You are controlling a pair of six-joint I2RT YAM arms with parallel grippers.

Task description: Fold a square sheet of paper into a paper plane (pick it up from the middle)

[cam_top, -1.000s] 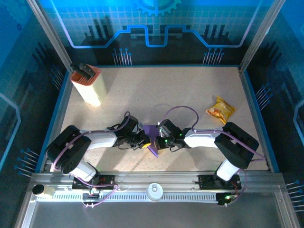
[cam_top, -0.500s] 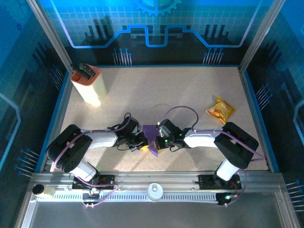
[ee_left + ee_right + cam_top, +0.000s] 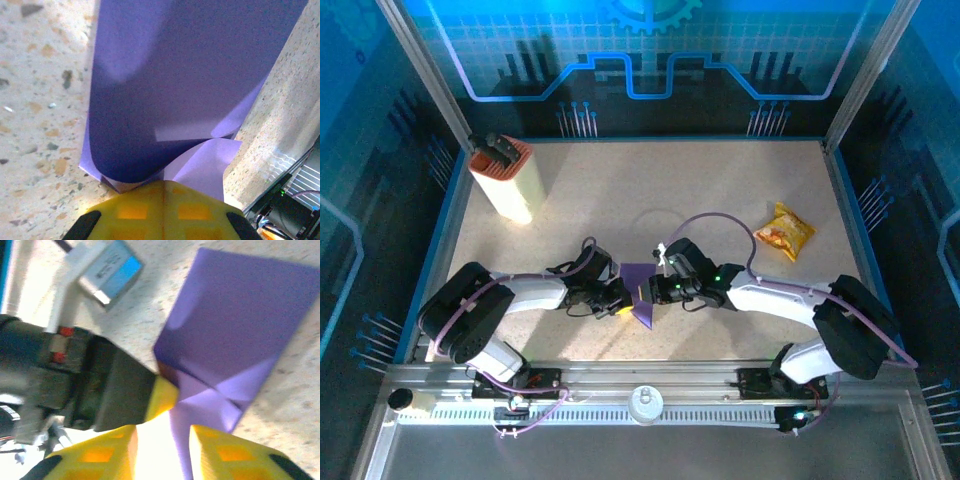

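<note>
The square sheet of paper (image 3: 638,288) is thin, matte violet, already creased. It is no longer a flat square but a folded shape with a long slanted edge and small triangular flaps overlapping near one corner. It lies between the two grippers, touching only the left one.

The left gripper (image 3: 162,195) has its yellow plastic fingers pressed together and pinches that folded corner at the tips. From there the sheet bows up and away in a smooth curve, paler on the underside flaps. The right gripper (image 3: 162,435) faces it from the opposite side with its jaws partly apart. A narrow edge of the paper shows through the gap, and the ribbed yellow fingers (image 3: 107,452) are not clamped on it.

Directly ahead of the right gripper, just beyond the paper's corner, sits the black body of the left one with its yellow tip, crowding the space around the fold.

Well off to the right gripper's outer side lies a crinkly yellow-orange snack packet (image 3: 784,230). Far out past the left gripper stands a tall cream-and-orange box (image 3: 507,182), tilted.

The table (image 3: 620,190) is speckled beige, stone-like — edged in blue, with an aluminium rail (image 3: 640,385) behind the arm bases and blue circuit-patterned wall panels (image 3: 640,60) around.
</note>
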